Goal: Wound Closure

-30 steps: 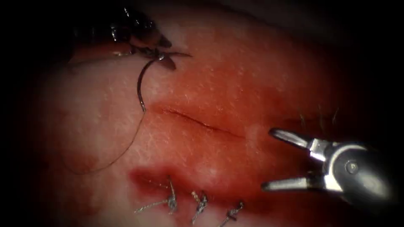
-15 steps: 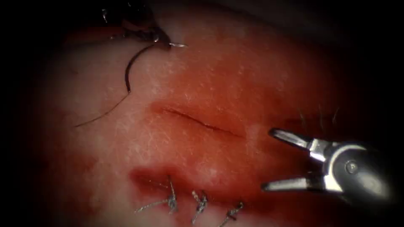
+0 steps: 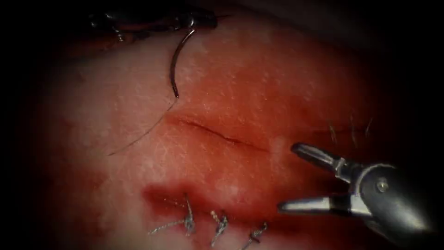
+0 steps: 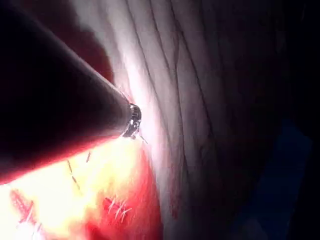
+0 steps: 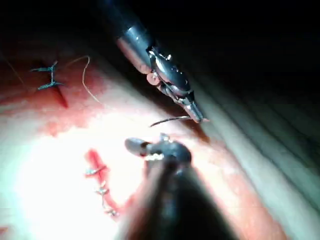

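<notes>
Pale pink tissue (image 3: 115, 111), red fluid (image 3: 259, 106) stain; dark needle (image 3: 175, 69); silver right pincer (image 3: 289, 178).

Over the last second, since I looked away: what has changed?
The left arm's tool, holding the curved steel needle near its tip end, swung it up and rightward, clear of the tissue; the dark thread followed. The right arm's tool drifted slightly left, jaws open, empty. The cut is unchanged.
</notes>
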Controlling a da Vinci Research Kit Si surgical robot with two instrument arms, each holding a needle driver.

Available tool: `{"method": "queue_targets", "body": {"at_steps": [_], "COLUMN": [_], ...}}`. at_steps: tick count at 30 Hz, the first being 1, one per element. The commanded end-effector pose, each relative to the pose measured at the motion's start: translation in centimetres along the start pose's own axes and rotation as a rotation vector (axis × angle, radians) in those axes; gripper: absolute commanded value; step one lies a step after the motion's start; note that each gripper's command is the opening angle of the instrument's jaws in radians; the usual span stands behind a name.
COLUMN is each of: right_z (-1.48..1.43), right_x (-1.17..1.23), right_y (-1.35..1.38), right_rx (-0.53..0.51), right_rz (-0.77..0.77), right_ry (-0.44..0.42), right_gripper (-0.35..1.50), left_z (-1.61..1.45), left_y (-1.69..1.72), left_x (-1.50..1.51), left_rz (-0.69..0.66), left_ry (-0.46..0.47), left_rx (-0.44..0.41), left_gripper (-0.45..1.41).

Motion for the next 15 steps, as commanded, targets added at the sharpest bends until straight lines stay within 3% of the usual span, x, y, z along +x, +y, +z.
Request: {"method": "queue_targets", "body": {"at_steps": [1,4,8,9,10,15], "right_z": [0.12,0.11,0.15,0.19,0.21,0.40], "right_x": [0.12,0.13,0.16,0.20,0.22,0.33], "right_y": [0.06,0.08,0.08,0.08,0.07,0.03], "right_rx": [-0.002,-0.014,-0.040,-0.085,-0.109,-0.174], "right_rz": [-0.030,0.014,0.353,0.520,0.577,0.703], "right_ry": [0.014,0.025,0.055,0.070,0.078,0.071], "right_gripper": [1.11,1.11,0.94,0.91,0.91,0.96], "left_z": [0.01,-0.07,-0.16,-0.18,-0.19,-0.26], "left_y": [0.09,0.22,0.37,0.42,0.44,0.61], "left_x": [0.05,0.09,0.14,0.14,0.13,0.10], "left_rz": [-0.007,-0.031,-0.022,-0.002,0.001,0.045], "left_ry": [0.053,0.127,0.233,0.259,0.267,0.320], "left_rx": [-0.016,-0.008,0.046,0.069,0.078,0.145], "left_gripper": [-0.35,-0.35,-0.35,-0.35,-0.35,-0.35]}}
